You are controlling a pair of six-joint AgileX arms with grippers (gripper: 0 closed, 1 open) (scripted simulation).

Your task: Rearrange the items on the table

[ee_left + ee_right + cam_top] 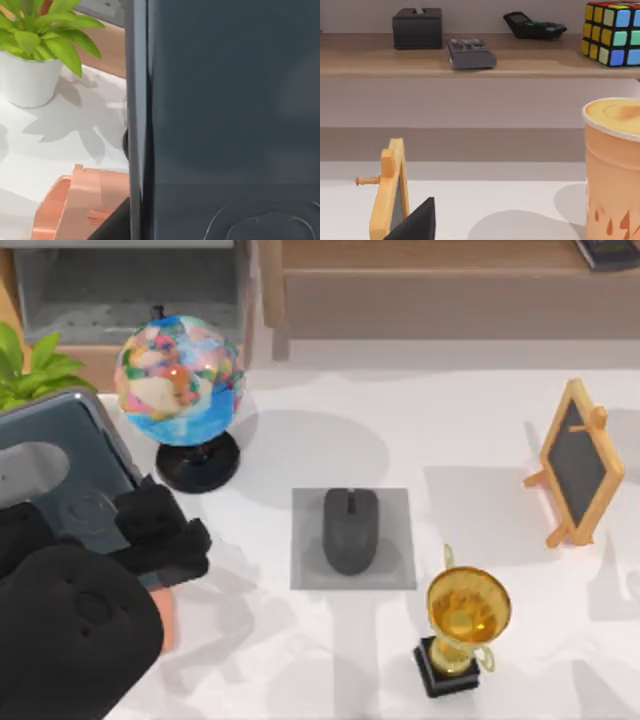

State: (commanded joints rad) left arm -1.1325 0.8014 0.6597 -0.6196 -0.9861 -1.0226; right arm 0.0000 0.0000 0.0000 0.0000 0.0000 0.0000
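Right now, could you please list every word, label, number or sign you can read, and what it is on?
No text can be read.
Calculator and remote-like keypad on the shelf: key marks too small.
Cup: drop shapes, no letters.
Chalkboard: blank.

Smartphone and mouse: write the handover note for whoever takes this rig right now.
Left tool: at the table's left side, shut on the smartphone, which is lifted and tilted off the table.
Right tool: a dark tip of it shows near the small wooden chalkboard; idle, finger state unreadable.
Mouse: lying on the grey square pad at mid-table, between the globe and the gold trophy.
Done: phone picked up; mouse sits on the pad.
Left: set the phone down somewhere free and release it.
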